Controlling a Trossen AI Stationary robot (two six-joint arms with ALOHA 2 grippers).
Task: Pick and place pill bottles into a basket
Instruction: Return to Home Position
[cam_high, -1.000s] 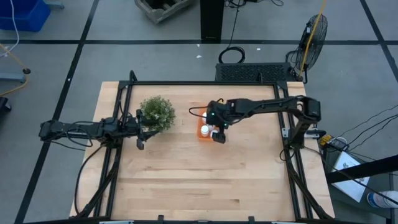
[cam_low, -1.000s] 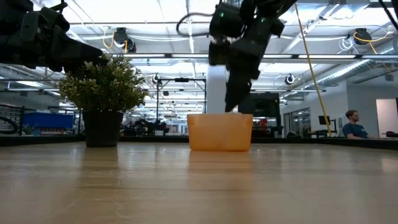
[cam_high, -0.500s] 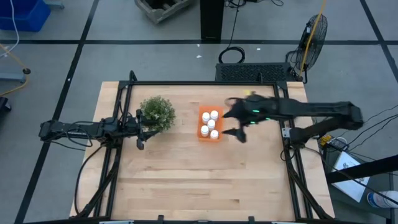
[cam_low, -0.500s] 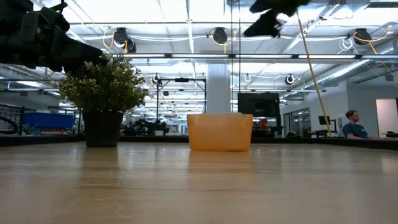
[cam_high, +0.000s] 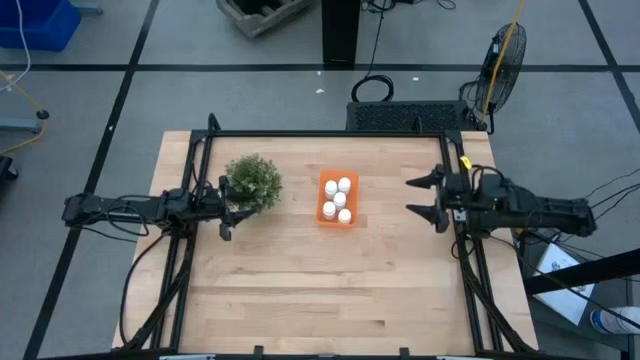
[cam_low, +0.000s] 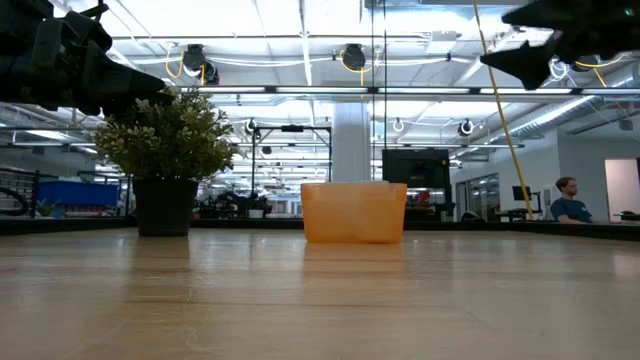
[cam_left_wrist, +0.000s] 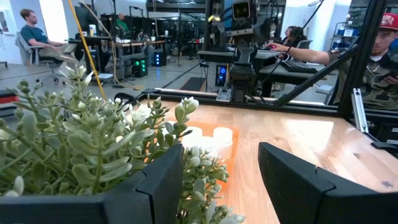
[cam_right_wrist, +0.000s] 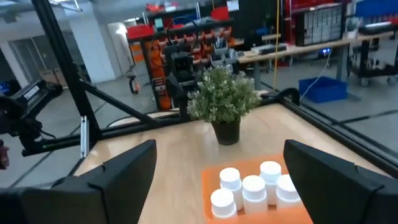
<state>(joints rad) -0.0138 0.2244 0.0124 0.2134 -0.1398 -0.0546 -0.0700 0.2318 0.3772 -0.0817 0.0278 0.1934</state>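
Note:
The orange basket (cam_high: 339, 199) sits on the table's far middle and holds several white pill bottles (cam_high: 340, 199), standing upright on its floor. It also shows in the low view (cam_low: 354, 212) and, with the bottles (cam_right_wrist: 252, 186), in the right wrist view. My right gripper (cam_high: 412, 196) is open and empty, high above the table near its right edge, well clear of the basket. My left gripper (cam_high: 226, 207) is open and empty at the left, right beside the green plant (cam_high: 253, 182).
The bushy potted plant (cam_low: 165, 150) stands left of the basket, close in front of my left gripper's fingers (cam_left_wrist: 155, 180). A black frame rail (cam_high: 320, 135) runs around the table. Bare wood (cam_high: 320, 290) fills the near half. People sit in the room beyond.
My right gripper has risen from the basket and drawn back toward the table's right edge, ending open and empty beside the frame. The bottles have stayed in the basket.

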